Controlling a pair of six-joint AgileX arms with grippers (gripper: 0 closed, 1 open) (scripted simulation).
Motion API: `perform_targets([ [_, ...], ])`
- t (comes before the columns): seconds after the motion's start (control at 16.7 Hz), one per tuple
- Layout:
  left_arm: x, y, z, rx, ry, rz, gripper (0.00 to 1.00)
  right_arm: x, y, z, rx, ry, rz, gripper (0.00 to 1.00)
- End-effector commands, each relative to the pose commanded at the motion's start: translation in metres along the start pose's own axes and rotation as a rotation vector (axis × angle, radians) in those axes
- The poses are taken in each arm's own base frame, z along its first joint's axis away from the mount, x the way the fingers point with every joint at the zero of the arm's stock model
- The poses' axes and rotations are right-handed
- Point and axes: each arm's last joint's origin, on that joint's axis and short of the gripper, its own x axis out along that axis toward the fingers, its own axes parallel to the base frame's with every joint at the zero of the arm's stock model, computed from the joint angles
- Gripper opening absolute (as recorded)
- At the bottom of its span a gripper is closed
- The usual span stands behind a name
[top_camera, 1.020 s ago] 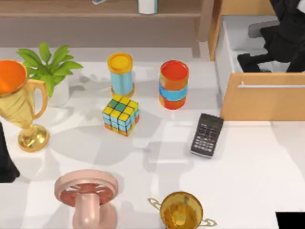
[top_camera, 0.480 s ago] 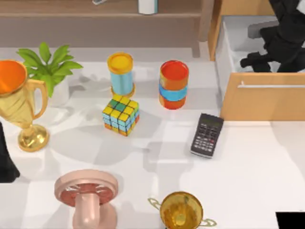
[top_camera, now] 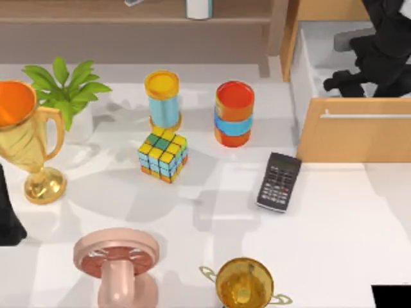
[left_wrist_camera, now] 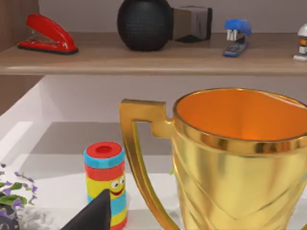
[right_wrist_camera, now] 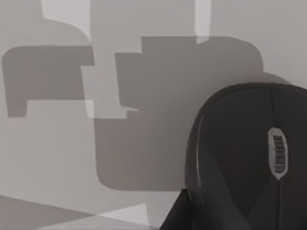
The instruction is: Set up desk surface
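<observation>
Brown wooden shelf (top_camera: 128,13) behind; light-wood drawer cabinet (top_camera: 353,138) right.

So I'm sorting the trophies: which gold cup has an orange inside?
The tall gold trophy at the desk's left edge, beside the plant; the squat two-handled cup at the front edge is gold inside.

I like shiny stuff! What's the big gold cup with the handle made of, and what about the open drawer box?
The big gold cup looks like polished metal, maybe gold-coloured plastic: it glints with bright reflections. The drawer box looks like light matte wood: pale tan panels without shine. My right claw hangs over it.
</observation>
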Motion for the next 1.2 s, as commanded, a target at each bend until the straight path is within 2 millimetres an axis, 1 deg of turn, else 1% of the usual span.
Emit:
perform_targets([
  [0.36,0.000,0.000,0.000,0.000,0.000,0.000,1.00,-0.001,-0.001,0.000,0.004,-0.001,0.000,0.00],
  [0.48,0.000,0.000,0.000,0.000,0.000,0.000,1.00,-0.013,0.000,0.000,0.000,-0.026,-0.004,0.00],
  [0.66,0.000,0.000,0.000,0.000,0.000,0.000,1.00,-0.047,0.003,-0.006,0.002,-0.084,-0.016,0.00],
  [0.84,0.000,0.000,0.000,0.000,0.000,0.000,1.00,-0.091,0.006,-0.019,0.016,-0.171,-0.030,0.00],
  [1.02,0.000,0.000,0.000,0.000,0.000,0.000,1.00,-0.134,0.014,-0.042,0.036,-0.261,-0.039,0.00],
  [1.14,0.000,0.000,0.000,0.000,0.000,0.000,1.00,-0.155,0.020,-0.062,0.050,-0.304,-0.039,0.00],
  [1.2,0.000,0.000,0.000,0.000,0.000,0.000,1.00,-0.163,0.024,-0.073,0.057,-0.317,-0.037,0.00],
])
